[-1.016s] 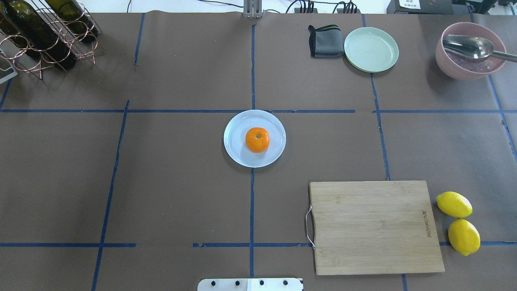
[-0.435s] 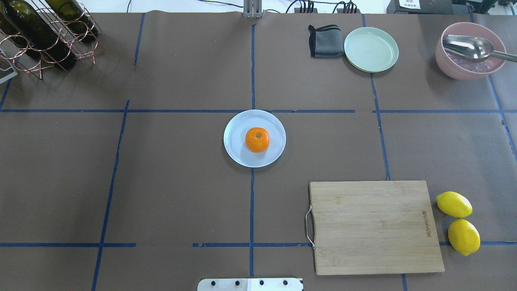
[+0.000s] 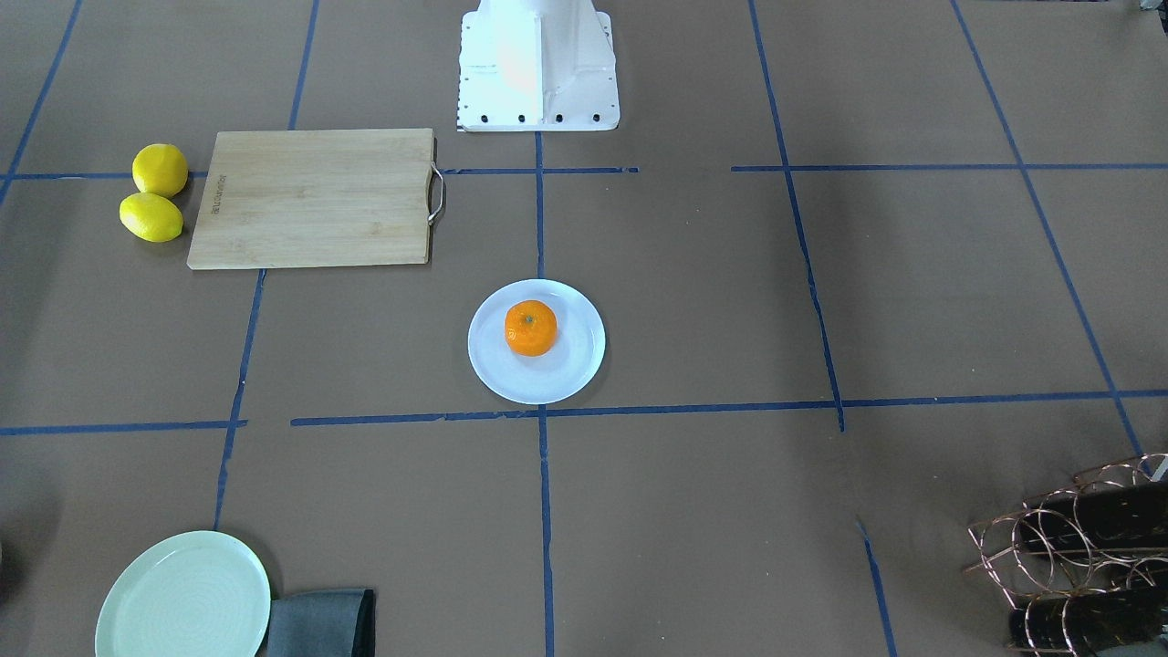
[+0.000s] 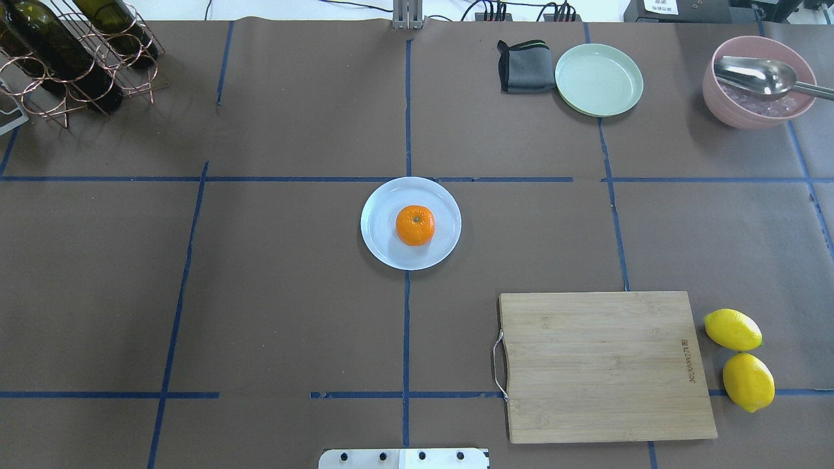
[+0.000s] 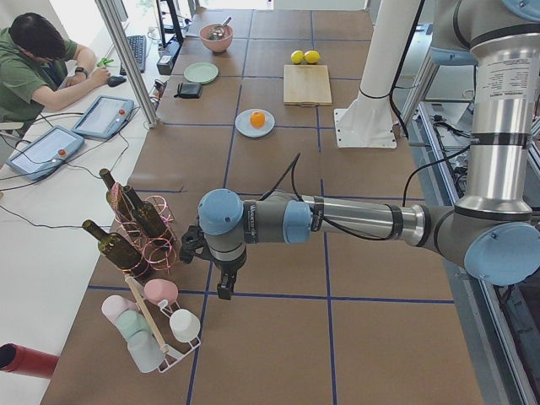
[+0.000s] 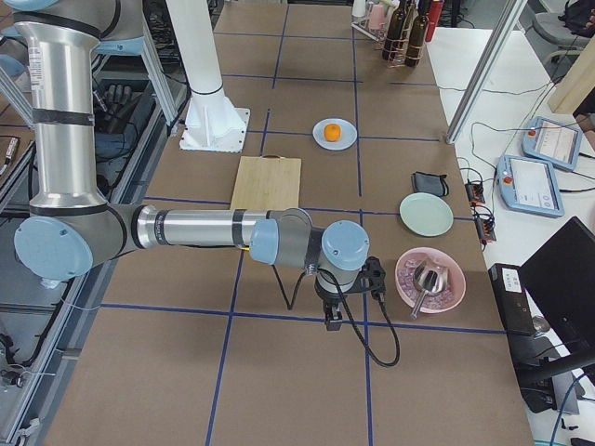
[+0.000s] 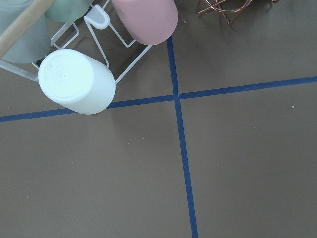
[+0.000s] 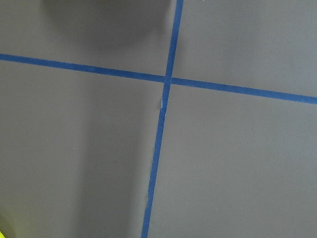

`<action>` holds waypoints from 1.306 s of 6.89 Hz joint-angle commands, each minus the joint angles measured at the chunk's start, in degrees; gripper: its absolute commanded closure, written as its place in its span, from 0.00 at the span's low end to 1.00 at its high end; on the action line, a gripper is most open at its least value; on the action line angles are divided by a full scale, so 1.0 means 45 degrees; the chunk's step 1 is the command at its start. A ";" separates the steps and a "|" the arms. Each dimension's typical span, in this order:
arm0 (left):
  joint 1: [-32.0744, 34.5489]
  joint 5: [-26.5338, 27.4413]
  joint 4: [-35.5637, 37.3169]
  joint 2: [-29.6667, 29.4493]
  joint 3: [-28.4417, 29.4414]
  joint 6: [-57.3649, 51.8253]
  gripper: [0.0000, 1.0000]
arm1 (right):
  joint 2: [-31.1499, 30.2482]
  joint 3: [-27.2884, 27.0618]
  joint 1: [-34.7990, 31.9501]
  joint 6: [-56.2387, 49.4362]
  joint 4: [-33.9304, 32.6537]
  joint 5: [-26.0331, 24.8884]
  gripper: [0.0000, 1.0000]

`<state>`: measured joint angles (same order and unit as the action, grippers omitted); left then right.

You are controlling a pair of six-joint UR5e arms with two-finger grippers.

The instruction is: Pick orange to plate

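1. Orange [image 4: 415, 225]: sits on the pale bluish plate [image 4: 381, 247], a little right of its centre, stem dot up, well inside the rim. Nothing touches it.
2. Plate: flat on the tabletop [image 4: 273, 293], mid-table, straddling the centre tape line. The placing looks done to me; the step in hand is to leave it undisturbed.
3. Neighbours: cutting board [image 4: 606, 365] nearer and to the right, two lemons [image 4: 732, 329] beside its right edge, pale green plate [image 4: 599, 79] far right. All are well apart from the orange, so there is no confusion over the target.
4. Left arm [image 5: 337, 221]: out at the left end, wrist pointing down, jaws high near the cup rack [image 5: 156, 325]. Only the side view shows the left jaws; you cannot tell whether they are spread or pressed together.
5. Right arm [image 6: 204, 228]: out at the right end, jaws beside the pink bowl [image 6: 429, 278]. The state of the right jaws likewise cannot be told.
6. If you move either arm, lift first, then swing. The rack and the bowl are the likely snags, not the plate.
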<state>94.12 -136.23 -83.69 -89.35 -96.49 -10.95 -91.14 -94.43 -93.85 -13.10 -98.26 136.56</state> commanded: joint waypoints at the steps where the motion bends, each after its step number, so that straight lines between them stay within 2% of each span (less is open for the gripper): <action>1: 0.0001 0.0000 -0.0015 0.0012 -0.0004 -0.0008 0.00 | 0.0018 0.0045 -0.0003 0.1033 0.0679 -0.0034 0.00; 9: 0.0001 0.0000 -0.0015 0.0012 0.0015 -0.0027 0.00 | -0.0040 -0.0052 -0.0003 0.1133 0.0761 -0.0190 0.00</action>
<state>94.13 -136.23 -83.76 -89.30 -96.41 -11.07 -91.29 -94.56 -93.87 -8.08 -94.84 135.71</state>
